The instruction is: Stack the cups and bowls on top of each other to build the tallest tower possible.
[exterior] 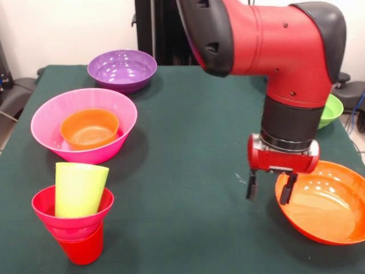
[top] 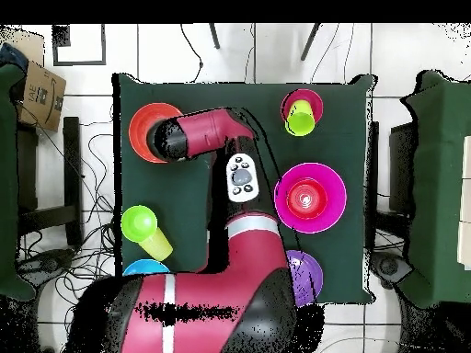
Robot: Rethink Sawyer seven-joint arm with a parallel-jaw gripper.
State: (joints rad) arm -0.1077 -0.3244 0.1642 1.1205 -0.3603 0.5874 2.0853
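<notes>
Red-and-black arm bent downward; pincer [exterior: 271, 189] open, empty, apparently straddling the rim of the large glossy orange plastic bowl [exterior: 325, 208]. Tower [exterior: 75, 214]: yellow tumbler in magenta bowl on red cup, table's [exterior: 188, 142] opposite side.

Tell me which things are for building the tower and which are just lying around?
For the tower: large pink bowl, small orange bowl, purple bowl, large orange bowl, green bowl, yellow cup, magenta bowl, red cup.

Lying around: cardboard box, cables.

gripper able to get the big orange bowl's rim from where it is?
Probably yes. The gripper hangs open right at the near rim of the large orange bowl, one finger over its edge, and nothing stands between them.
</notes>
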